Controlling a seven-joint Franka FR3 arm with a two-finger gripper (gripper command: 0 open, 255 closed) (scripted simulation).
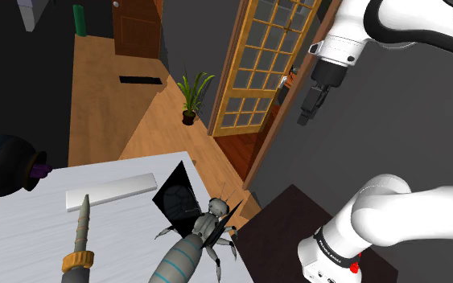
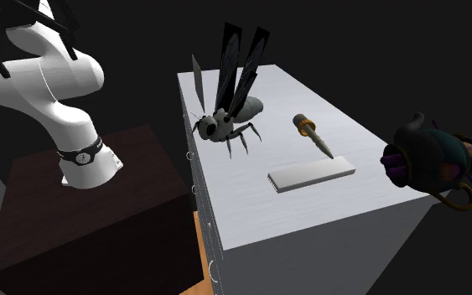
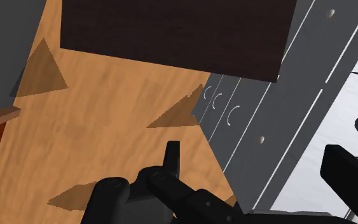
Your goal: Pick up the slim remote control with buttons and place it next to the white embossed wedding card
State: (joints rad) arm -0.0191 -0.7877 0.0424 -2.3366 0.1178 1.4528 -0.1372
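The gripper (image 1: 305,118) is held high over the floor (image 3: 107,114), beside the tabletop's (image 1: 121,170) edge nearest the stand (image 2: 83,226). Its fingers are spread apart and nothing is held.

The remote (image 1: 112,190), drawn as a long, pale, flat bar, is laid near the middle of the tabletop. From the gripper it is found lower down and farther in, past the wasp (image 1: 192,249) that is stood by the stand-side edge. The remote's long axis is pointed from that edge toward the far edge. So it is judged that the fingers must be closed across its narrow width.

A tool (image 1: 82,233) is laid with its tip very near the remote; whether they touch cannot be told.

A dark round pot (image 2: 427,155) is set at the far edge, and purple bits are stuck in it. The drawers (image 3: 247,121) under the tabletop are shut.

Which thing is meant as the card cannot be told.
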